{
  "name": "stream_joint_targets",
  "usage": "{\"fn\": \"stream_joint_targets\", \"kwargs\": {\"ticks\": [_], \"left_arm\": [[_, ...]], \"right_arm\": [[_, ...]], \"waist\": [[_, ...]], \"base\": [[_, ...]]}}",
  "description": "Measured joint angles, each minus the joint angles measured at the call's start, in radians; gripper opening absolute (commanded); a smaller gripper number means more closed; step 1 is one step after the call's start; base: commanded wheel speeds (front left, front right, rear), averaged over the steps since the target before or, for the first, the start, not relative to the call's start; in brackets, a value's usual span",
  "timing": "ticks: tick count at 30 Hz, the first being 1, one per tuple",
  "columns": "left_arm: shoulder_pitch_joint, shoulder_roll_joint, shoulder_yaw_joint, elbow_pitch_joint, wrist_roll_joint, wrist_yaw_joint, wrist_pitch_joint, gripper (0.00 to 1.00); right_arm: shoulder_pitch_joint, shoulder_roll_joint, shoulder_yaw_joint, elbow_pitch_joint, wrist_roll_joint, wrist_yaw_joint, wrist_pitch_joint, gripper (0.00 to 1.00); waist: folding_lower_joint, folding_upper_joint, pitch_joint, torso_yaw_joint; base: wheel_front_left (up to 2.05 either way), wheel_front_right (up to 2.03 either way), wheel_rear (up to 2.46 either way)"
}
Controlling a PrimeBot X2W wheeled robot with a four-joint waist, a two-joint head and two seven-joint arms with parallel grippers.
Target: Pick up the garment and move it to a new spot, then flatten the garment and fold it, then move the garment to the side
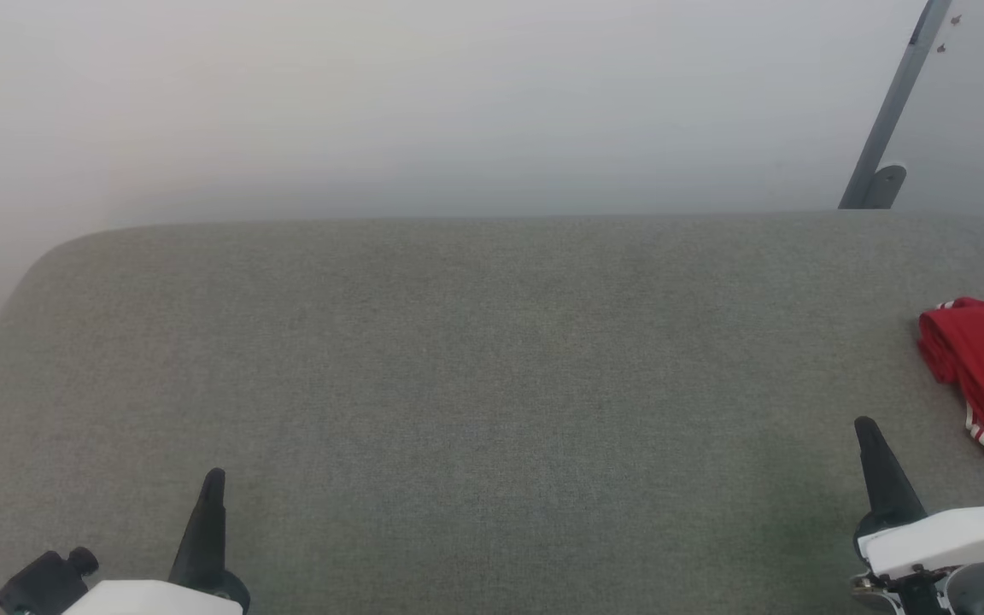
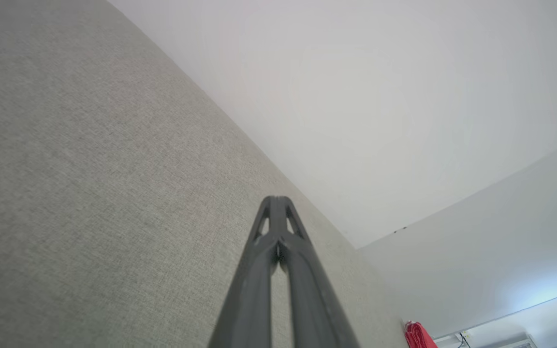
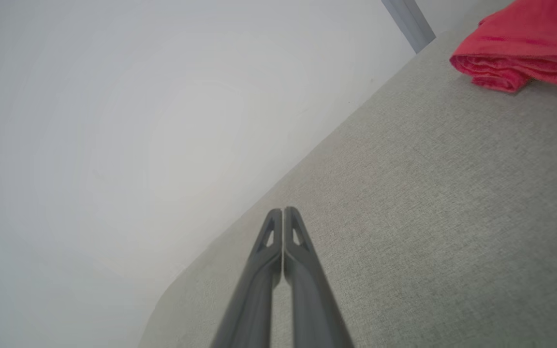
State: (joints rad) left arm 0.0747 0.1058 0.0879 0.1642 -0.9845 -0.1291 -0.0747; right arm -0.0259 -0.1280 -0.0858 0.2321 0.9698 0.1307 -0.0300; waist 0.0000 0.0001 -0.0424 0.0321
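Cloth: one red garment (image 1: 983,376), bundled in folds at the right edge of the grey surface (image 1: 458,384), striped trim showing (frame cuts it off).
Why there: reads as set aside, so the side-move looks done.
Left: left pincer (image 1: 215,478) pressed together, empty, parked near-left.
Right: right pincer (image 1: 866,427) pressed together, empty, near-right, apart from the cloth.
Count: one garment, two pincers.
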Motion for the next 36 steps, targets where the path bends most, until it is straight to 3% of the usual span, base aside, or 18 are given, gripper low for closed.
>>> {"fn": "stream_joint_targets", "kwargs": {"ticks": [36], "left_arm": [[-0.095,-0.028,0.012,0.043,-0.330,0.000,0.100,0.00]], "right_arm": [[-0.041,0.040,-0.015,0.005,0.338,0.000,0.075,0.00]], "waist": [[0.0000,0.0000,0.020,-0.014]], "base": [[0.00,0.00,0.00]]}}
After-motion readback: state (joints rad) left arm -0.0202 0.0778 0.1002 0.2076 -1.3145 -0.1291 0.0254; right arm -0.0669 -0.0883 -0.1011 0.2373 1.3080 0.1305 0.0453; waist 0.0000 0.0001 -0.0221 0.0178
